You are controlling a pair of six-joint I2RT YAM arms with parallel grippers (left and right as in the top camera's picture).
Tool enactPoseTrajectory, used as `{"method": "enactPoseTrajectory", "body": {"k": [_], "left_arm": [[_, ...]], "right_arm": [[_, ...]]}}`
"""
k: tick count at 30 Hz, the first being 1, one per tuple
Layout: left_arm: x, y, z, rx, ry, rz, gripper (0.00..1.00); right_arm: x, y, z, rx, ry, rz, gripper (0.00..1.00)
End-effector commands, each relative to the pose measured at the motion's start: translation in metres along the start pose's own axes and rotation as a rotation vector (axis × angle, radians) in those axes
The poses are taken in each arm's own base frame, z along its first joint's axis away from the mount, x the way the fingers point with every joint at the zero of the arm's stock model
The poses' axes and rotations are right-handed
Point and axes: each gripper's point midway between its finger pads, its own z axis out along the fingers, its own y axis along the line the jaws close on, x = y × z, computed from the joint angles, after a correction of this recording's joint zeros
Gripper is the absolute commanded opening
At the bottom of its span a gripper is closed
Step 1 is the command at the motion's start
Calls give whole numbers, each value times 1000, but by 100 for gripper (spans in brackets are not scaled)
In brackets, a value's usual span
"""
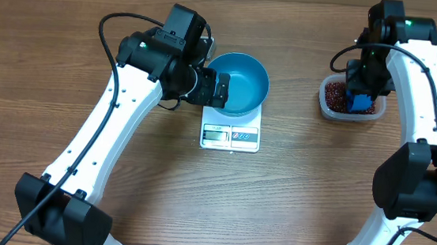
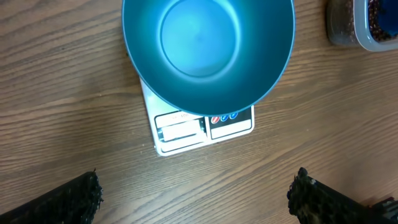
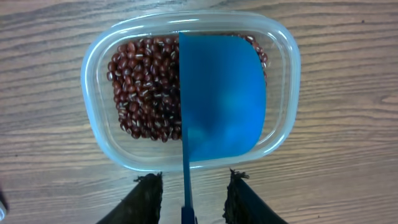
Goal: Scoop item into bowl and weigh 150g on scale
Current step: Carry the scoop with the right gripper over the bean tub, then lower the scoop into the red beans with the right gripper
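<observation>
The empty bright blue bowl sits on the white scale. My left gripper hangs open at the bowl's left rim, nothing between its fingers. Dark red-brown beans fill a clear plastic tub at the right. A small blue scoop lies in the tub over the beans. Its thin handle runs back between the jaws of my right gripper, which stand apart with a gap on each side.
The wooden table top carries the scale with the bowl and the tub. The tub shows at the top right corner of the left wrist view. A black cable loops off the left arm.
</observation>
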Motion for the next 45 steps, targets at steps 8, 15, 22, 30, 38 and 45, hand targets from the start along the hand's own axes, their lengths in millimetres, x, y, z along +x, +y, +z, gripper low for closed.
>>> {"method": "enactPoseTrajectory", "body": {"k": [8, 15, 22, 30, 38, 45], "left_arm": [[-2, -2, -1, -14, -10, 32, 100], [-2, -2, -1, -14, -11, 33, 100], [-4, -3, -1, -12, -19, 34, 100], [-5, -3, -1, -12, -20, 35, 99], [-5, 3, -1, -44, -26, 34, 100], [-5, 3, -1, -48, -23, 33, 100]], "right_arm": [[2, -1, 19, 8, 15, 57, 36], [-5, 0, 22, 7, -12, 61, 22], [-8, 0, 22, 6, -27, 63, 13], [-13, -2, 8, 3, -58, 95, 33], [-9, -3, -45, -43, -158, 158, 44], [-13, -2, -32, -42, -175, 163, 46]]}}
